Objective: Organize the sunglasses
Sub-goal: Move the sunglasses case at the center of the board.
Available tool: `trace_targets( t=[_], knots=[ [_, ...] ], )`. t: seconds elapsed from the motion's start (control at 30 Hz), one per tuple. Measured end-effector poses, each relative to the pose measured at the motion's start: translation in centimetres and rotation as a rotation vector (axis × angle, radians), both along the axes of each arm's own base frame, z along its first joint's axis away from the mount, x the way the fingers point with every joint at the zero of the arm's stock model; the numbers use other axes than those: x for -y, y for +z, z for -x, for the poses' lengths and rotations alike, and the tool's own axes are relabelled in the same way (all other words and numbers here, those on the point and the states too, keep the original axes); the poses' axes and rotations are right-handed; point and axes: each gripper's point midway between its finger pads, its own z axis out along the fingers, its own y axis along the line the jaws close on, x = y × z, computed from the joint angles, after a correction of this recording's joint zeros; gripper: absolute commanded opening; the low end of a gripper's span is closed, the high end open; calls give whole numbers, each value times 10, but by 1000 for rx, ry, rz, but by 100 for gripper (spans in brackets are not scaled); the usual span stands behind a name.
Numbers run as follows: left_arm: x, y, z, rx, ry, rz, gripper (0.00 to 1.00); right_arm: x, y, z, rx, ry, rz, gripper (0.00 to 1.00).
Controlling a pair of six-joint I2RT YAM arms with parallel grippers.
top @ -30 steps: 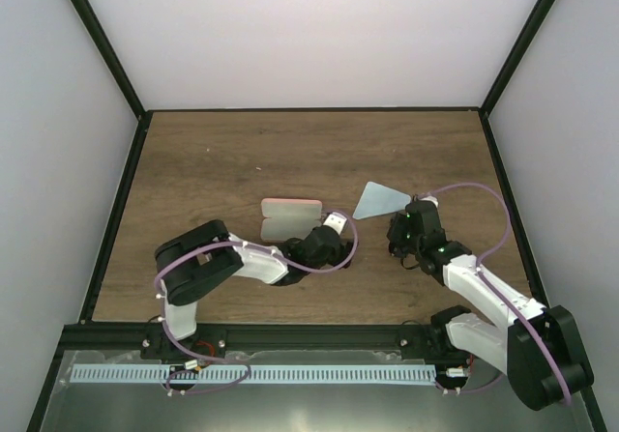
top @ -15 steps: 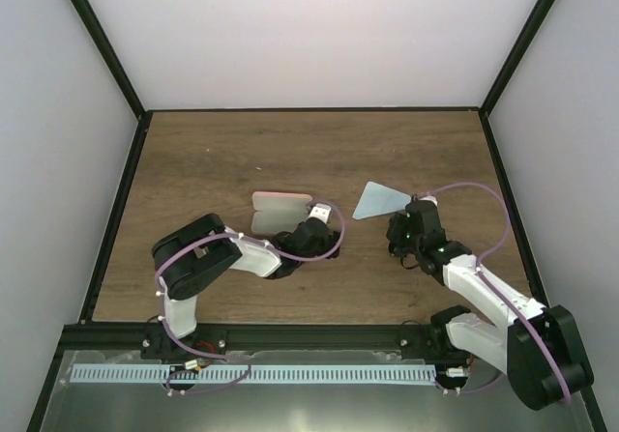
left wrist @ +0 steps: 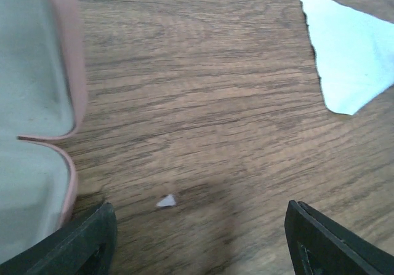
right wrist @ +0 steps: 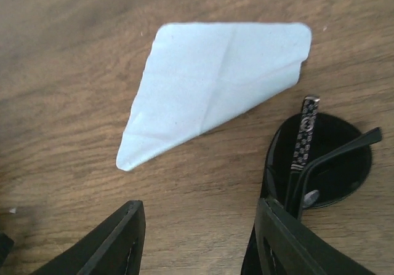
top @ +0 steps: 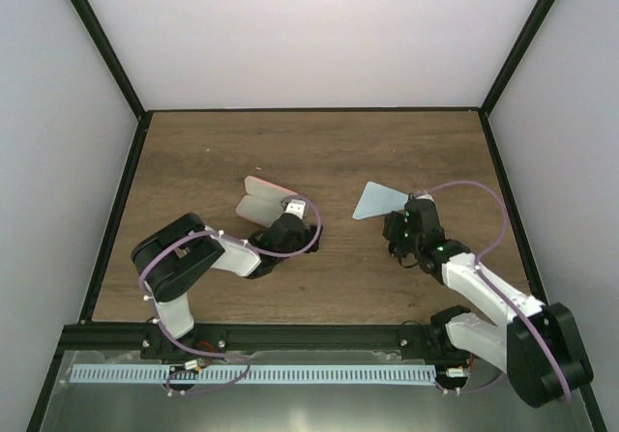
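Pink case: the pink rounded oblong hard case point(top: 259, 198) lies open left of centre in the overhead view, with its pale lining facing up. In the left wrist view it fills the left edge.
Left gripper: the left gripper point(left wrist: 198, 212) is spread wide, with only the brown wooden tabletop point(top: 213, 152) between its fingers. One finger sits just beside the case's lower rim; I cannot tell if it touches.
Sunglasses: the small black thin-framed sunglasses with dark lenses point(right wrist: 332, 158) lie on the tabletop at the lower right of the right wrist view, slim temple arms crossing a lens. The overhead view hides them under the right wrist.
Right gripper: the right gripper point(right wrist: 200, 204) is spread apart and empty. The sunglasses are outside its right-hand finger, not between the fingers.
Cloth: the light blue folded cloth point(right wrist: 209, 84) lies flat in the upper centre of the right wrist view, near the sunglasses but apart from them.
Step in hand: probably readying the opened case, with the sunglasses not yet picked up.
Next move: the right gripper likely needs to shift sideways to straddle the frame, close on it and carry it to the case while the left steadies the case.
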Motion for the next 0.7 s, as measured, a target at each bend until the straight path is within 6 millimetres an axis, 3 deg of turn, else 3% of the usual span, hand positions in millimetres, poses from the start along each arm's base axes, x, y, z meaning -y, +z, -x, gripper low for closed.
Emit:
trace_targets(
  t=[0.17, 0.33, 0.47, 0.63, 0.7],
  knots=[
    [15, 4, 15, -6, -78, 34, 83, -23, -11, -12, -78, 55, 52, 51],
    [23, 27, 38, 16, -159, 67, 89, -46, -11, -56, -104, 66, 91, 50],
    [14, 72, 41, 76, -149, 105, 97, -57, -32, -82, -157, 70, 127, 48],
    [-14, 138, 43, 156, -63, 156, 100, -60, -65, -83, -236, 90, 158, 49],
    [-20, 161, 42, 162, -37, 166, 100, -65, -67, -83, -239, 115, 152, 49]
  ],
)
